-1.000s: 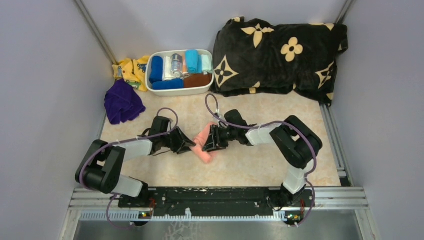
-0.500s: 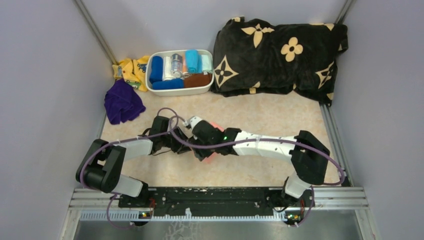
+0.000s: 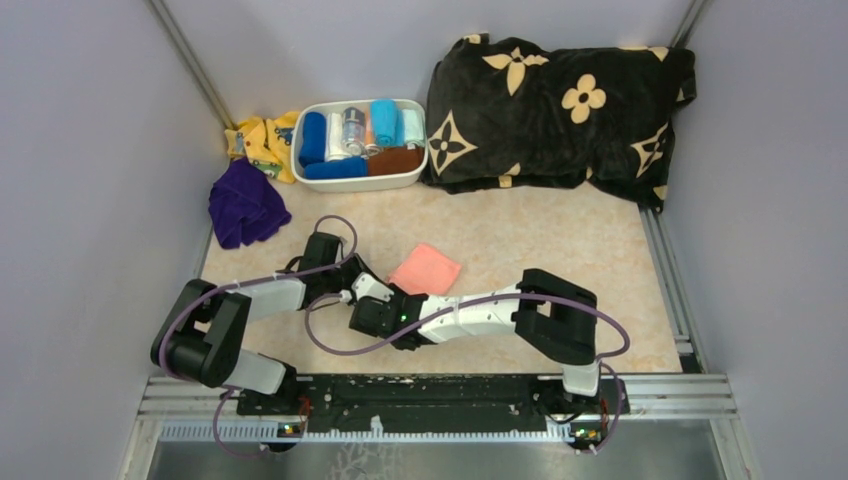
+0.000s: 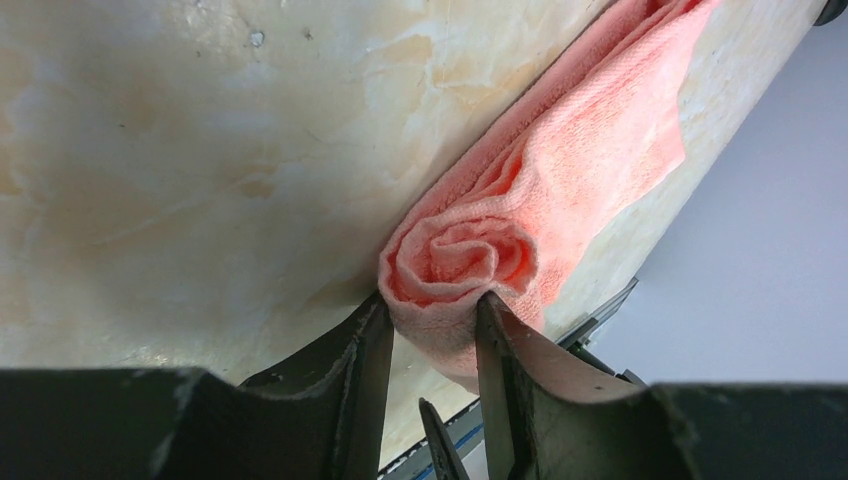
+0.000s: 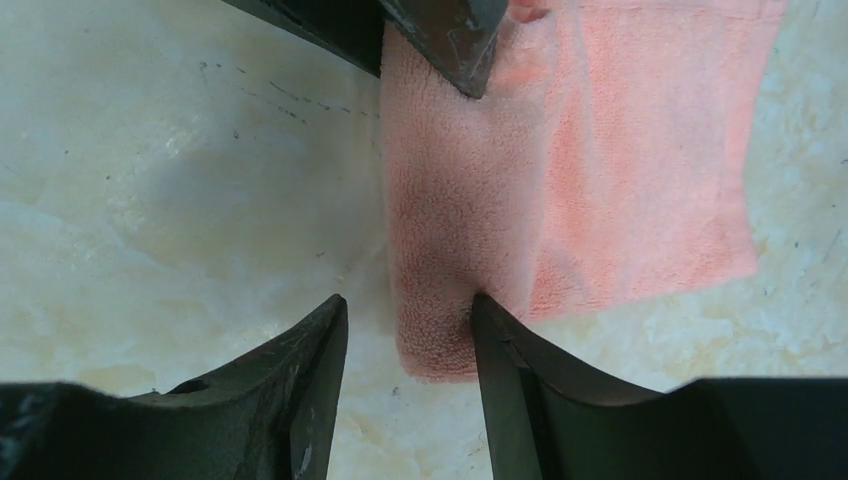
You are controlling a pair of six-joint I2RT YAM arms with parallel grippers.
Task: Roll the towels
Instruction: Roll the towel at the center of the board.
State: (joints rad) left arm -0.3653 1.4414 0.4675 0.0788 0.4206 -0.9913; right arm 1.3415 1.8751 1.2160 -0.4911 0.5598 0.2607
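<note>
The salmon pink towel (image 3: 426,268) lies mid-table, its near-left edge rolled up and its flat part spread to the far right. In the left wrist view my left gripper (image 4: 432,318) is shut on one spiral end of that roll (image 4: 455,255). In the right wrist view my right gripper (image 5: 405,310) is open around the roll's other end (image 5: 440,250). Its right finger (image 5: 500,340) touches the cloth, while its left finger stands apart. From above, the right arm covers the roll. The purple towel (image 3: 243,205) lies crumpled at the far left.
A white bin (image 3: 330,182) of rolled cloths stands at the back. A yellow patterned cloth (image 3: 258,140) lies to its left, and a big black flowered blanket (image 3: 560,110) to its right. Metal rails run along both sides of the table.
My right arm has turned and shifted slightly toward the pink towel's near side, still beside the left gripper, and its jaws have widened. The towel's flat part now shows. The left arm held still.
</note>
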